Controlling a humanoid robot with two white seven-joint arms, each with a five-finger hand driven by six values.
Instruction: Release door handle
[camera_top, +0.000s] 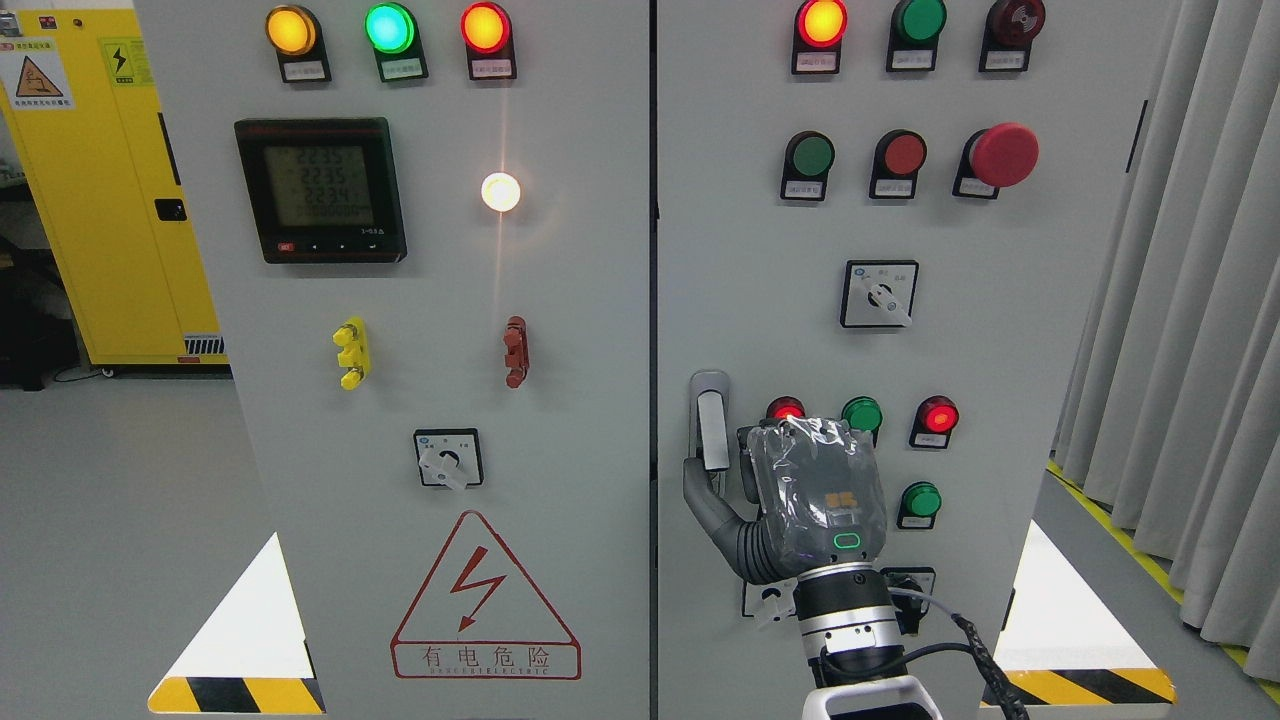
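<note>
We have our right robot hand (790, 500) at the door handle (711, 425), at nine o'clock on the right cabinet door (1000, 330), thumb hooked beneath it, so releasing seems unfinished: next, uncurl and back straight away

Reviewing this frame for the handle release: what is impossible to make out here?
- Head view: whether the right hand grips the door handle; its wrapped back hides the contact.
- Head view: the rotary switch at the lower right door, mostly behind the wrist.
- Head view: button label text, too small.
- Left hand: out of frame.
</note>
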